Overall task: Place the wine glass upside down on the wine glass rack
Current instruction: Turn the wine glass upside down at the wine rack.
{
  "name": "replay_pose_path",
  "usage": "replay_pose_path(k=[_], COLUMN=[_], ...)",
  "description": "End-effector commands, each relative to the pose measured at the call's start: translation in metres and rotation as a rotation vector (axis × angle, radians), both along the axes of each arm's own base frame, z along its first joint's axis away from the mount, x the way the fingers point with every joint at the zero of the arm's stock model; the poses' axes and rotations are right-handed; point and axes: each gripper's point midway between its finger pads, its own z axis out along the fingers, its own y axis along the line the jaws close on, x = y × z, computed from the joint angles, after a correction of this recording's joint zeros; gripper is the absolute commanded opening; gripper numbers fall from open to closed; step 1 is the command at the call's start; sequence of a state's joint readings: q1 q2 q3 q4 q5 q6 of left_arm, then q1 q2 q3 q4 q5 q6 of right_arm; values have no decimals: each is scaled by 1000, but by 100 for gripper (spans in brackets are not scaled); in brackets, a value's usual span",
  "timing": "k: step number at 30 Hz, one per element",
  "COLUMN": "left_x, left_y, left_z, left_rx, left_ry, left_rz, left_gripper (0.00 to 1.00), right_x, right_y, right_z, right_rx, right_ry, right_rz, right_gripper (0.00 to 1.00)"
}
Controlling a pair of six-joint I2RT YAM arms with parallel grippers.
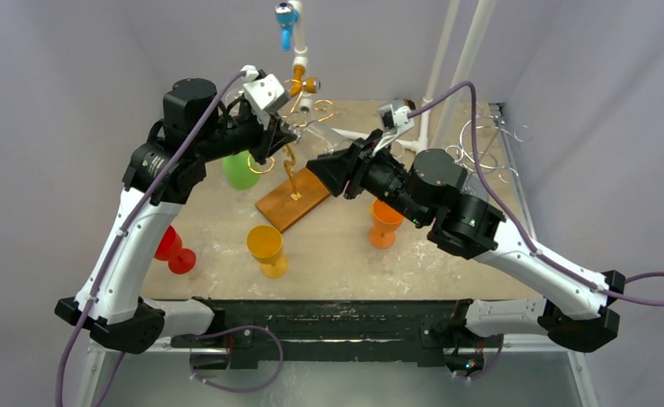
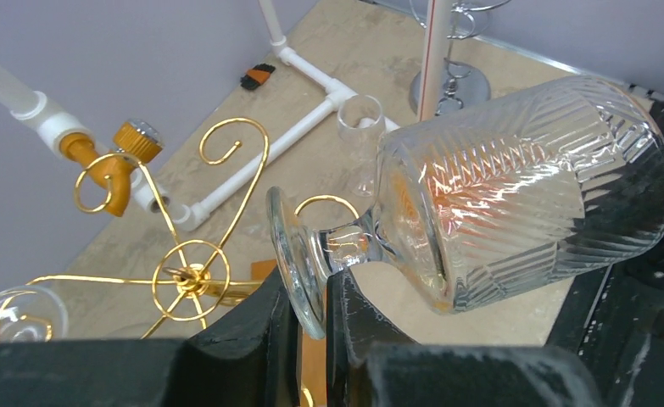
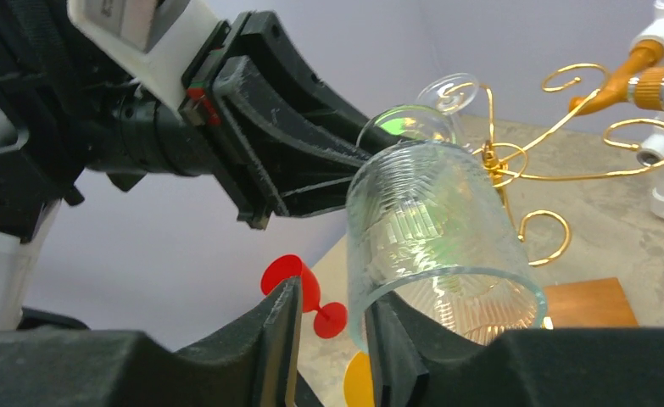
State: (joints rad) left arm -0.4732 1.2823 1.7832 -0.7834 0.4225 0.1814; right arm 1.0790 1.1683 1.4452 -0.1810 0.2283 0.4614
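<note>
Your left gripper [image 2: 311, 305] pinches the foot of the wine glass [image 2: 515, 186], lying sideways in mid-air near the gold rack [image 2: 188, 275], while your right gripper [image 3: 332, 339] stands parted around its rim: slide the right straight off, then tip the bowl downward gently.

Plain lilac-grey walls [image 1: 74, 51] around a scuffed, mottled beige tabletop [image 1: 337, 254], evenly lit
</note>
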Motion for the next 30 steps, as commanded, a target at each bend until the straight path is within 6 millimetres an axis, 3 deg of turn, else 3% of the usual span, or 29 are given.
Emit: replay_pose_path(k=[1,7,15,17,19,22,26,30], left_x=[7,14,16,13,5,-13,-37,-50], left_y=[15,25,35,36,35,31,28,28], left_z=[39,43,60,62,65,72,78,82], left_rx=[18,96,167,195,225,265,276,293], left_ry=[-201,-291,-431,-472,-537,-690,-812,-889], left_rz=[49,72,88,65,17,-77,-167,-210], left_gripper=[0,0,0,0,0,0,0,0], right_x=[-26,-27,-27,-27,-28,-29,-29,-34], right_y=[6,4,-20,-29,-40,-49,-42,-14], right_z=[23,7,-16,-17,-10,4,19,11], right_rx=[122,62,-70,-104,-129,-153,-184,-241], right_ry=[13,61,134,139,133,106,64,51], right_rz=[129,122,55,38,18,9,41,151], right_gripper=[50,68,79,84,98,99,99,99])
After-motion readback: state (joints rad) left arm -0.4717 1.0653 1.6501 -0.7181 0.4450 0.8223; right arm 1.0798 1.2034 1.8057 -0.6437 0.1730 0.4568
